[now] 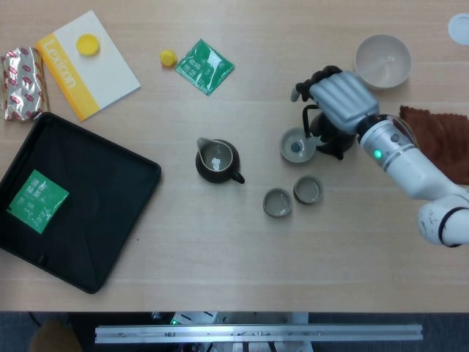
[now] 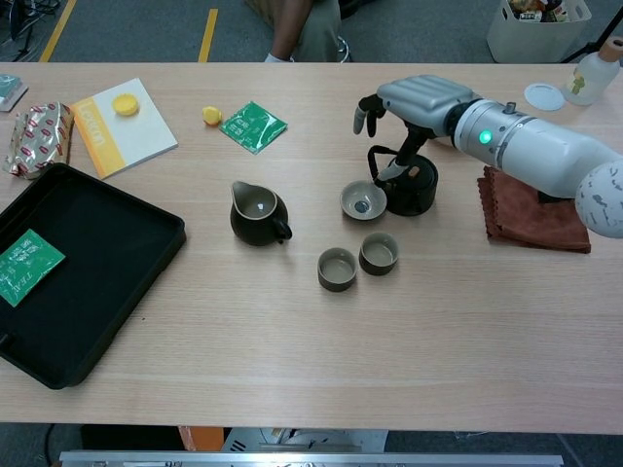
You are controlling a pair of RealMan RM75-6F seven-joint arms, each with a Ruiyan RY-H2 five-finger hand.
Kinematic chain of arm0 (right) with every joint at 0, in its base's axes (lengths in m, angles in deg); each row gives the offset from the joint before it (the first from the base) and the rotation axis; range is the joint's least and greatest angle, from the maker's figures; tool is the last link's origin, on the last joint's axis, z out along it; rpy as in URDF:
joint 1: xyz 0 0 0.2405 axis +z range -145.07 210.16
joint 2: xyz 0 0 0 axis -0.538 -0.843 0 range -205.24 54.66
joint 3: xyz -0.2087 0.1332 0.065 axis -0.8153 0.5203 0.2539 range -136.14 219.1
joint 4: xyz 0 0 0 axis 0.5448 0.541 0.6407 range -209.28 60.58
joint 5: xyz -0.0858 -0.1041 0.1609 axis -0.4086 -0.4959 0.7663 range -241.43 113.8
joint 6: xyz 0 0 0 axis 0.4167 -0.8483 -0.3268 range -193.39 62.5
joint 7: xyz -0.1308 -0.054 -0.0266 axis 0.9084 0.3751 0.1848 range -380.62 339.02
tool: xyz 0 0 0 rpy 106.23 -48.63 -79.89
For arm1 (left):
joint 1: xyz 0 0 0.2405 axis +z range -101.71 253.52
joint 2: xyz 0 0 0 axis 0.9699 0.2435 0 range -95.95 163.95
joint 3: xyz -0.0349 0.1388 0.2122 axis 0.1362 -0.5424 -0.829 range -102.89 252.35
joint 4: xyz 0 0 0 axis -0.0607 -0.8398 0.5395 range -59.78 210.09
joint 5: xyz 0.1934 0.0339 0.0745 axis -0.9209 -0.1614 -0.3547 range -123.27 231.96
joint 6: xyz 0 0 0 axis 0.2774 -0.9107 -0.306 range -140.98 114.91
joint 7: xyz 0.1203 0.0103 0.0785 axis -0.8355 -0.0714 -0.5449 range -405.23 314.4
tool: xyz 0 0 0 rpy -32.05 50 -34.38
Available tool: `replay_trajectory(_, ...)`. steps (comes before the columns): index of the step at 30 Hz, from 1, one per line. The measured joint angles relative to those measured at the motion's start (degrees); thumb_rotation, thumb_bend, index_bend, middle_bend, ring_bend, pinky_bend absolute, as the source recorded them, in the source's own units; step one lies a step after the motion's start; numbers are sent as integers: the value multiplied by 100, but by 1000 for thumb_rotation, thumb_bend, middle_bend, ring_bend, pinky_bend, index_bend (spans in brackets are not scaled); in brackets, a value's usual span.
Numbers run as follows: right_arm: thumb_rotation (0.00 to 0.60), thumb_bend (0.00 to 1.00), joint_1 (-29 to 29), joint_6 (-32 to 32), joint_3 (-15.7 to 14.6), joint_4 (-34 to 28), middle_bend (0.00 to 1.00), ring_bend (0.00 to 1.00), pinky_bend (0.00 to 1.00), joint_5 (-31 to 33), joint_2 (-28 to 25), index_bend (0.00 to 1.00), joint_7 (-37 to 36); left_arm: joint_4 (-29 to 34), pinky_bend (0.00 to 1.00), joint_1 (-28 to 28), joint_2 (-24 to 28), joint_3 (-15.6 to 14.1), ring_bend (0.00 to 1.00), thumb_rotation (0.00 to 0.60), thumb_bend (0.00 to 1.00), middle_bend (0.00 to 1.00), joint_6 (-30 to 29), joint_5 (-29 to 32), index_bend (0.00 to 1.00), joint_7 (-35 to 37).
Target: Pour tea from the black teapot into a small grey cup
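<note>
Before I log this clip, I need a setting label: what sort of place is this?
Probably a lab or office workspace staged for tea service: a wooden table holding a black teapot and small grey cups, with a seated person's legs and a storage bin behind.

Pale wood-grain table (image 1: 220, 242), smooth and matt. The black teapot (image 2: 414, 187) looks like dark glazed ceramic with a slight sheen; the pitcher (image 1: 216, 161) has the same dark glaze. The right hand (image 1: 338, 97) is silvery-grey smooth plastic or metal. The brown cloth (image 2: 531, 209) is soft and napped. The black tray (image 1: 73, 198) looks matt, and the green sachet (image 1: 204, 66) glossy.
</note>
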Motion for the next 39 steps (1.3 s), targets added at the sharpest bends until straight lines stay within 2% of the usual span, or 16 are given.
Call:
replay_trajectory(6, 460, 0, 236, 63, 15, 148, 401, 249, 199, 112, 192, 335, 69, 2, 187, 32, 20, 3, 188, 600, 267, 223, -39, 17, 186, 21)
replay_trajectory(11, 449, 0, 457, 214, -45, 376, 403, 255, 199, 458, 360, 338, 292, -13, 187, 77, 27, -18, 188, 600, 267, 223, -62, 31, 186, 53)
replay_trajectory(17, 446, 0, 645, 392, -255, 608, 426, 278, 198, 986, 499, 371, 547, -50, 187, 121, 27, -25, 188, 600, 267, 223, -114, 31, 186, 109)
replay_trajectory(21, 446, 0, 705, 435, -422, 670, 440, 329, 199, 1241, 511, 388, 647, -77, 187, 129, 26, -28, 188, 600, 267, 223, -116, 16, 186, 147)
replay_trajectory(25, 446, 0, 706, 385, -525, 612, 458, 401, 199, 1339, 399, 392, 691, -93, 187, 128, 19, -28, 188, 600, 267, 223, -121, -3, 186, 167)
replay_trajectory(39, 445, 0, 603, -60, -859, -65, 459, 427, 199, 1619, -204, 392, 910, -222, 187, 103, -52, -32, 188, 600, 267, 223, -60, -31, 186, 254)
